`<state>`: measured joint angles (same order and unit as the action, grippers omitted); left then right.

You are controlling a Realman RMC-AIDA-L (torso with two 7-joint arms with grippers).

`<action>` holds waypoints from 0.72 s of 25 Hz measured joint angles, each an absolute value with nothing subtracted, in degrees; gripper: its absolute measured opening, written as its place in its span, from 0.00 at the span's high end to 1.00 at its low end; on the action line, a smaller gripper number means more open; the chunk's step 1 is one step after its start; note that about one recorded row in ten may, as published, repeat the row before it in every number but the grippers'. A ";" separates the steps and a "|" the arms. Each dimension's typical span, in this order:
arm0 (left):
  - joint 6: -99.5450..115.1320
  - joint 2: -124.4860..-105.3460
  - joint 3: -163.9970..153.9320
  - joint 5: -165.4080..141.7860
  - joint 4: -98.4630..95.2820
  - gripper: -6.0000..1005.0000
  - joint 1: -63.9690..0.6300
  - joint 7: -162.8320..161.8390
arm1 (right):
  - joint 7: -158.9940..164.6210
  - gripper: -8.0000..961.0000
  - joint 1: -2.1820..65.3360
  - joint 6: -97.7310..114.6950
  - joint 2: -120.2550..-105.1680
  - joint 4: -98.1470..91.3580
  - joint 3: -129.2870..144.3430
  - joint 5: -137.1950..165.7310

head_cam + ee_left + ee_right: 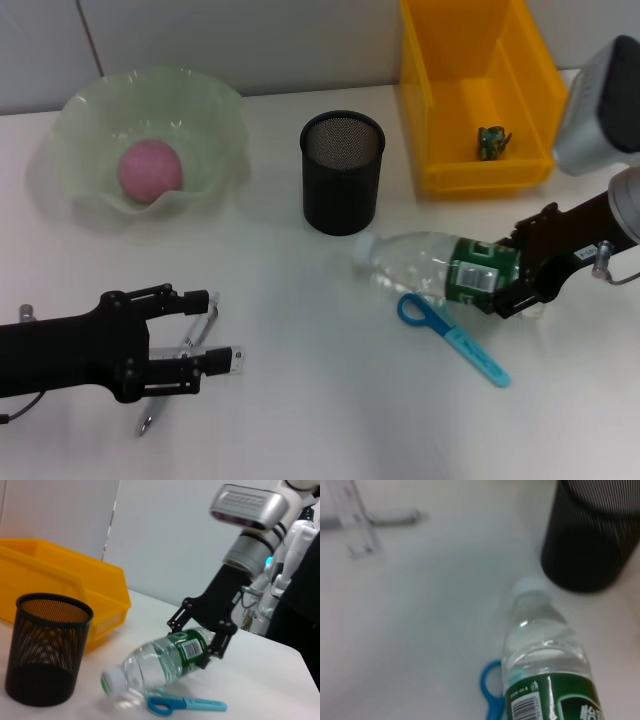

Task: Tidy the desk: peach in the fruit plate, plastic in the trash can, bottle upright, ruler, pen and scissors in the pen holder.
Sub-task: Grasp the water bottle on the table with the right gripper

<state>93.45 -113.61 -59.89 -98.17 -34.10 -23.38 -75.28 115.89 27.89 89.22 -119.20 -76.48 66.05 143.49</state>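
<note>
A clear water bottle with a green label lies tilted, its cap end down on the white desk. My right gripper is shut on its base end; the left wrist view shows the bottle and that gripper. Blue scissors lie flat beside and partly under the bottle. The pink peach sits in the green fruit plate. A green plastic scrap rests in the yellow bin. My left gripper hangs open over the pen and the clear ruler.
The black mesh pen holder stands upright mid-desk, just behind the bottle's cap. The yellow bin is at the back right and the fruit plate at the back left. Bare desk lies between the two grippers.
</note>
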 joint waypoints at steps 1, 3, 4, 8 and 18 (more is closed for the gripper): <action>93.45 -113.61 -59.89 -98.17 -34.10 0.17 -23.38 -75.28 | 114.36 0.20 26.81 89.00 -119.21 -77.03 65.73 141.30; 93.46 -113.68 -59.63 -98.17 -34.10 0.17 -23.37 -75.23 | 111.33 0.20 25.01 88.15 -119.23 -77.44 65.50 137.43; 93.46 -113.68 -59.63 -98.17 -34.10 0.17 -23.37 -75.23 | 107.68 0.20 23.08 86.64 -119.24 -77.46 65.46 133.49; 93.44 -114.14 -58.70 -98.01 -33.72 0.17 -23.30 -75.17 | 101.95 0.20 20.49 84.25 -119.32 -76.61 65.44 127.35; 94.00 -114.88 -57.04 -98.03 -34.07 0.17 -22.99 -75.95 | 98.68 0.27 19.91 84.00 -118.98 -73.47 63.56 123.80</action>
<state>94.00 -114.88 -57.04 -98.03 -34.07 -22.99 -75.95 98.68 19.91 84.00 -118.98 -73.47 63.56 123.80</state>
